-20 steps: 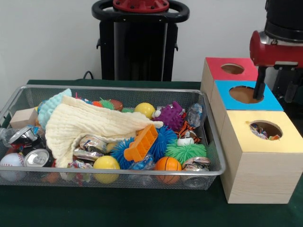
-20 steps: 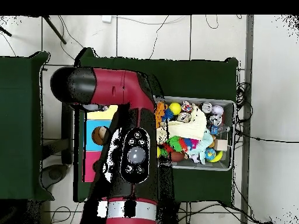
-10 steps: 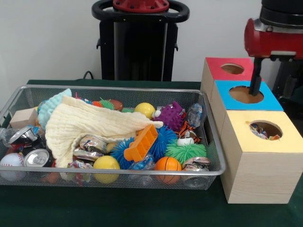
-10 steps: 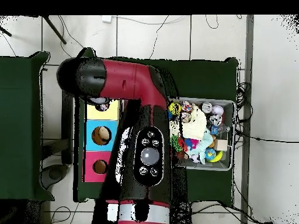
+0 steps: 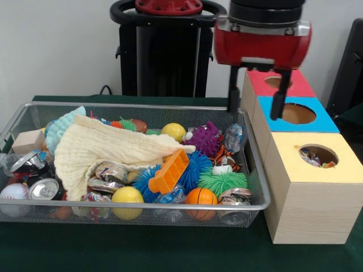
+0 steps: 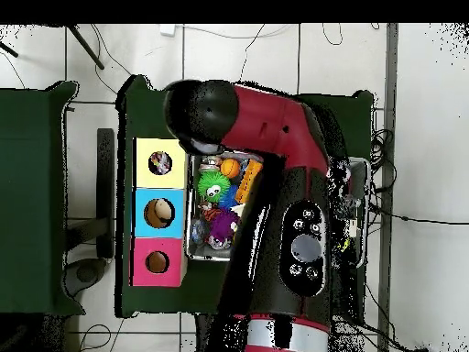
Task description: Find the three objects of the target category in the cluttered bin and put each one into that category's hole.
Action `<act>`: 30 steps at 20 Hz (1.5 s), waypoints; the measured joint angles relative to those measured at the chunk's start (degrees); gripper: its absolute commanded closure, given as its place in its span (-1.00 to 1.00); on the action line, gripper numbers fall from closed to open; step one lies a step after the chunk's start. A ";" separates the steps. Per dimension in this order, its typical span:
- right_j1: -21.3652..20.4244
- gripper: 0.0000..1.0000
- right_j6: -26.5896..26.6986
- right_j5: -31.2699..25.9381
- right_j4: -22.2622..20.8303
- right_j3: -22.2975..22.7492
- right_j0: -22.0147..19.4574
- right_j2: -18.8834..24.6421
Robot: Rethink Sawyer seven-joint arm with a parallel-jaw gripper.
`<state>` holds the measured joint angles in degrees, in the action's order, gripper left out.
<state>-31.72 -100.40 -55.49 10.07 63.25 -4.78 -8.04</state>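
Red gripper (image 5: 255, 105) hung empty, fingers apart, pointing down between bin (image 5: 252, 205) rim and blue box (image 5: 322, 121). Orange comb (image 5: 168, 171) lay diagonal atop toys. Arm (image 6: 293, 220) hid most of bin overhead.

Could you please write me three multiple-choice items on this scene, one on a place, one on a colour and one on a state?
1. Where does the cream cloth lie?
A. In the bin's left half
B. On the yellow box
C. On the table outside the bin

2. What colour is the top of the middle box?
A. Green
B. Blue
C. White

3. How is the gripper?
A. Shut on a ball
B. Shut on the cloth
C. Open and empty

Answers:
1. A: the cloth drapes over the clutter in the left part of the bin.
2. B: the blue top sits between the red box and the yellow box.
3. C: its two fingers hang apart with nothing between them, above the bin's right end.
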 measured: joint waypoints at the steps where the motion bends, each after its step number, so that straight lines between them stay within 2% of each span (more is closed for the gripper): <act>1: -0.19 -1.00 0.00 0.00 -0.04 0.12 -0.55 0.02; 8: -1.63 -1.00 0.00 0.70 -0.34 3.23 -3.36 0.25; 17: -2.92 -1.00 0.00 7.17 -2.11 10.08 -6.86 2.60; 30: 0.83 -1.00 0.00 9.42 -7.61 10.56 -12.16 7.71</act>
<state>-30.90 -100.40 -46.07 2.46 73.81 -16.94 -0.33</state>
